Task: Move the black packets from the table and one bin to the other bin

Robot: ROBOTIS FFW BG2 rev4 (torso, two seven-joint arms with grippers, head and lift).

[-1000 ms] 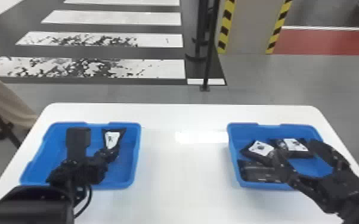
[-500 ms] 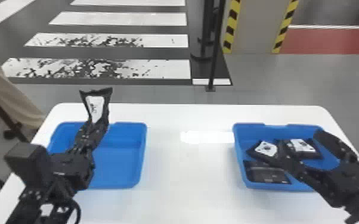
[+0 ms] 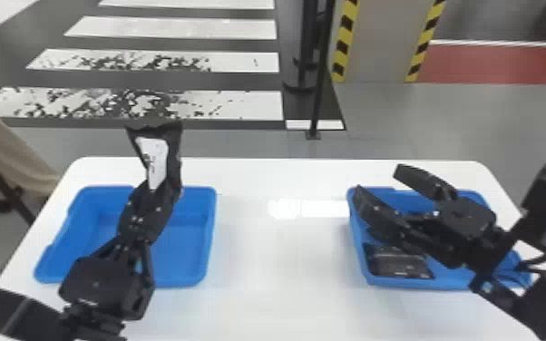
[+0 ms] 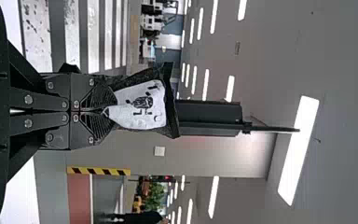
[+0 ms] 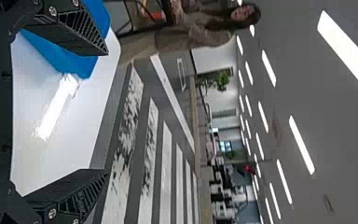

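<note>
And the left gripper [image 3: 163,192] is clenched on one crinkled black packet with a white label [image 3: 156,156], held aloft | two smooth blue rectangular bins: left bin [image 3: 181,265], right bin [image 3: 359,254] with one flat glossy black packet [image 3: 397,264] visible | right gripper [image 3: 378,180] released, fingers spread wide
</note>
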